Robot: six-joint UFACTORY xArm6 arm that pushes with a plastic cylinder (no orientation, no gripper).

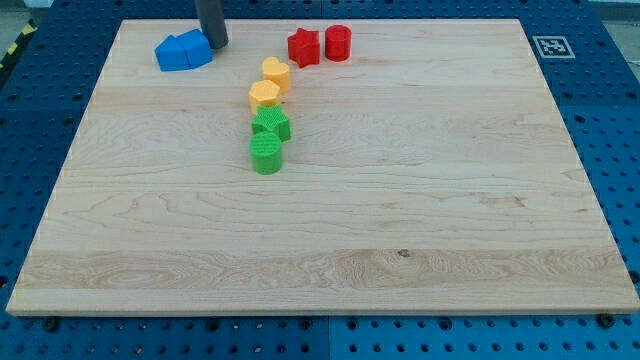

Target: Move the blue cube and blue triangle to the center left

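Observation:
Two blue blocks sit touching at the view's top left: the blue triangle (173,55) on the left and the blue cube (196,48) on the right. My tip (216,46) stands right against the blue cube's right side, at the board's top edge. The dark rod rises out of the view's top.
A red star block (303,46) and a red cylinder (338,43) sit at the top centre. Two yellow blocks (276,74) (264,95) and two green blocks (271,124) (267,154) form a slanted column below them. The wooden board (400,220) lies on a blue pegboard table.

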